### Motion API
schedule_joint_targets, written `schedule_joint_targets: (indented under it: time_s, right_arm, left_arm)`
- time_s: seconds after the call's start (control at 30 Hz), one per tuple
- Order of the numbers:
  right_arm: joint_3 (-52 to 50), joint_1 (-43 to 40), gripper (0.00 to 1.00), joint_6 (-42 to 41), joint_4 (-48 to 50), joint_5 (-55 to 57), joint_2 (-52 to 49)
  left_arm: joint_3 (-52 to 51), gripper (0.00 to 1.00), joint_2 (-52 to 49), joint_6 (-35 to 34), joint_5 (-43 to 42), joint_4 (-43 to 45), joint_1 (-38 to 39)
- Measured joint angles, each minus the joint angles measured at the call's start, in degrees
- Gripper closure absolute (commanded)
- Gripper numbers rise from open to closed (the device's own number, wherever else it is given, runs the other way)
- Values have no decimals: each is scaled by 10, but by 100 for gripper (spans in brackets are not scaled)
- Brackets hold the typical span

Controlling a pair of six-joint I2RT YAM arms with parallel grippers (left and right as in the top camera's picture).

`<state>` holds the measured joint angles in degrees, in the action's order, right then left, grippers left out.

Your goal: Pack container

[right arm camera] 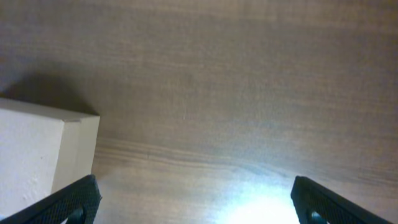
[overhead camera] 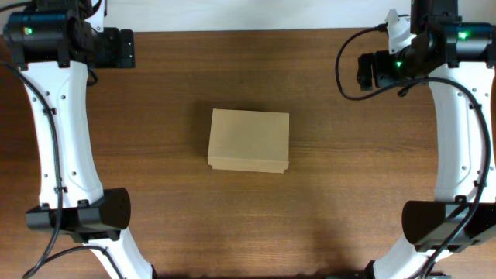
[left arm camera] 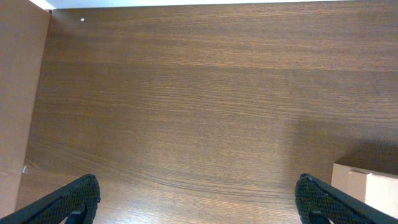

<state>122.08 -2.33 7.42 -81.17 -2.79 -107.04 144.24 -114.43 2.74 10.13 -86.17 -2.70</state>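
The container (overhead camera: pixel 249 140) is a plain tan cardboard box with its lid shut, lying in the middle of the table. A corner of it shows at the lower right of the left wrist view (left arm camera: pixel 368 186) and at the lower left of the right wrist view (right arm camera: pixel 43 155). My left gripper (left arm camera: pixel 199 208) is open and empty, held above bare table at the far left. My right gripper (right arm camera: pixel 196 208) is open and empty, held above bare table at the far right. Both grippers are well apart from the box.
The wooden table (overhead camera: pixel 248 70) spans the view. A tan cardboard surface (left arm camera: pixel 18 93) fills the left edge of the left wrist view. The arm bases (overhead camera: pixel 77 217) (overhead camera: pixel 442 221) stand at the front left and front right.
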Motion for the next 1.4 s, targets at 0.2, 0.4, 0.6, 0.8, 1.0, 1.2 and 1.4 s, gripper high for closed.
schedule_joint_targets:
  time_s: [0.2, 0.4, 0.6, 0.8, 1.0, 1.2, 1.4]
  right_arm:
    - [0, 0, 1, 0, -15, 0, 0]
    - [0, 0, 1, 0, -15, 0, 0]
    - [0, 0, 1, 0, -15, 0, 0]
    - [0, 0, 1, 0, -15, 0, 0]
    - [0, 0, 1, 1, -16, 0, 0]
    - [0, 0, 1, 0, -12, 0, 0]
    - [-1, 0, 1, 0, 125, -27, 32]
  left_arm:
    - [0, 0, 0, 0, 0, -3, 0]
    - [0, 0, 0, 0, 0, -3, 0]
    - [0, 0, 0, 0, 0, -3, 0]
    - [0, 0, 0, 0, 0, -3, 0]
    - [0, 0, 0, 0, 0, -3, 0]
    - [0, 0, 0, 0, 0, -3, 0]
    - [0, 0, 0, 0, 0, -3, 0]
